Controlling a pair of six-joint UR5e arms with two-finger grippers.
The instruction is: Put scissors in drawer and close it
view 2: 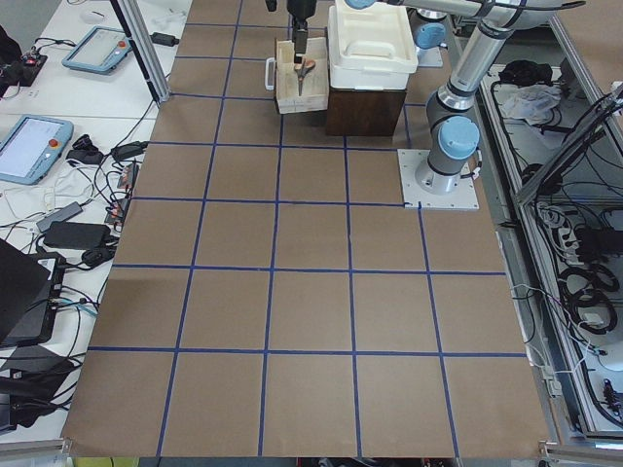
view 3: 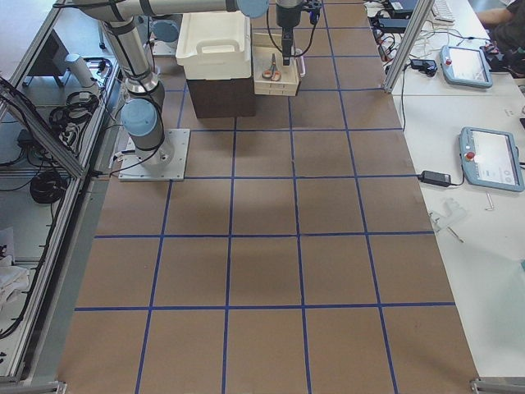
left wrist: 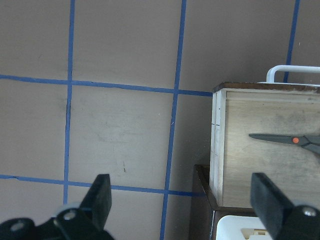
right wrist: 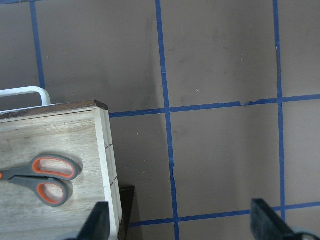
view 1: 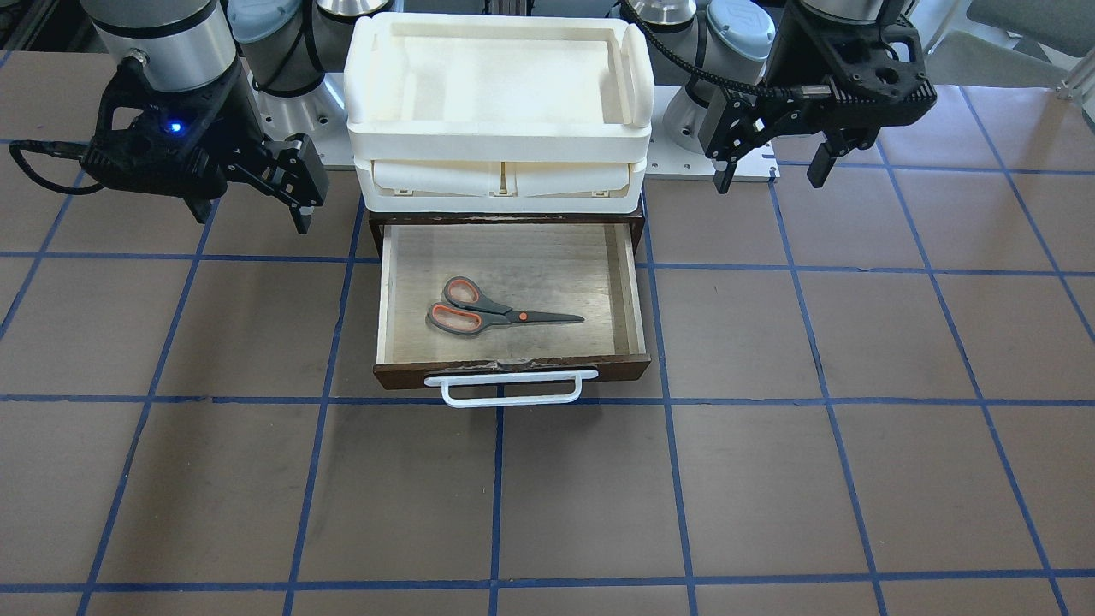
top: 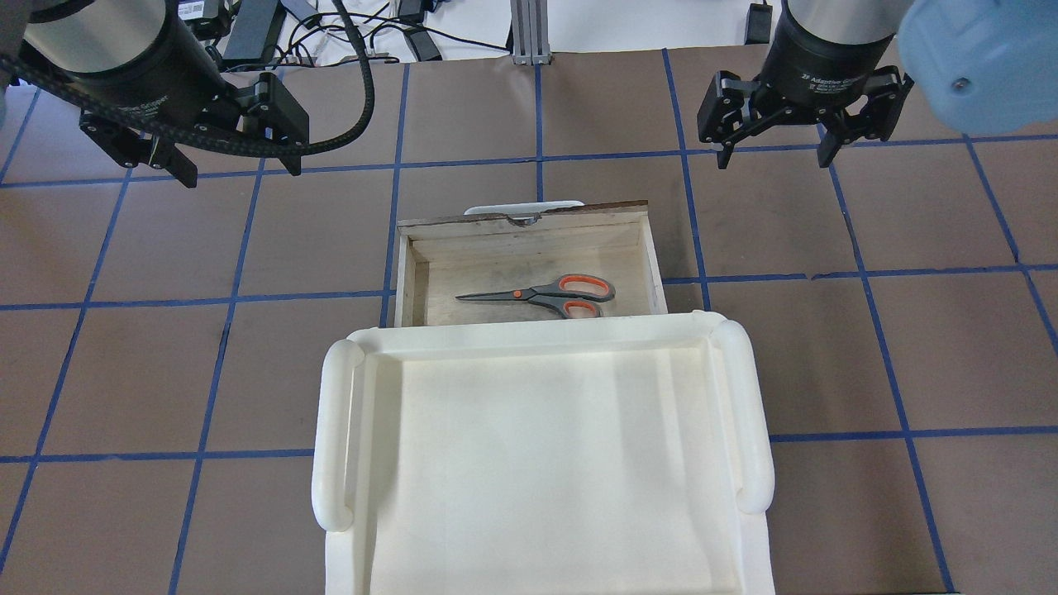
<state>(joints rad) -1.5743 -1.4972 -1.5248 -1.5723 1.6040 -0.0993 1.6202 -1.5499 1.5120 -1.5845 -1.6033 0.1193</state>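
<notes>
White handle (view 1: 513, 400) is faced away from the robot, and scissors (view 1: 496, 314) are laid crosswise inside the drawer (view 1: 513, 368). Left gripper (view 1: 770, 175) and right gripper (view 1: 252, 214) are held spread, equally near.

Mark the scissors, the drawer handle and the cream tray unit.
scissors (view 1: 520, 316): exterior front-facing view, on the orange pivot dot.
drawer handle (view 1: 513, 399): exterior front-facing view, middle of the white bar.
cream tray unit (top: 334, 438): overhead exterior view, its rounded left rim.
</notes>
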